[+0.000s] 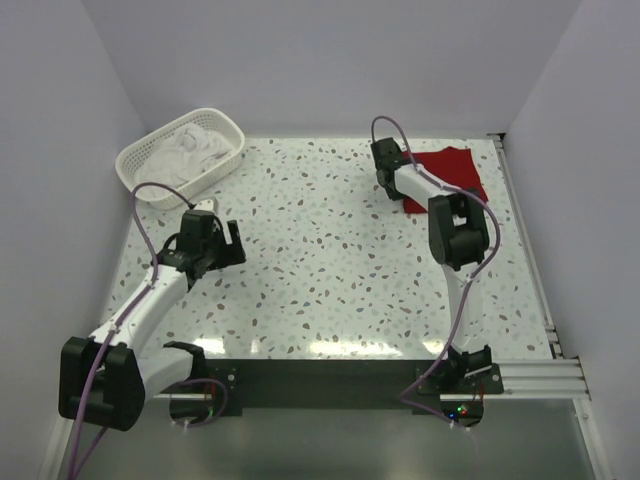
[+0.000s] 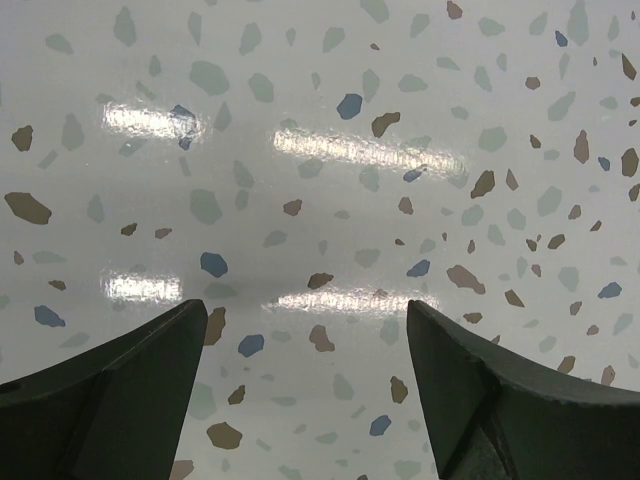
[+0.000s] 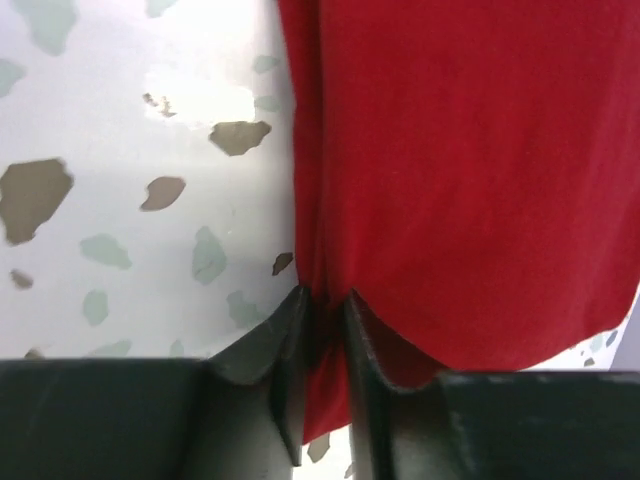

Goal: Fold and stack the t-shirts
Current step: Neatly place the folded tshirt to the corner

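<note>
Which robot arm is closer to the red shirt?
Right. The right end effector pinches the edge of the red t-shirt at the far right of the table; the left end effector hangs open above bare tabletop, well off to the shirt's left.

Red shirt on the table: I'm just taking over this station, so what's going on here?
The right end effector is pinched on an edge of the red t-shirt, lying at far right. The left end effector hangs open over bare tabletop, holding nothing. White t-shirts sit crumpled in the basket at far left.
</note>
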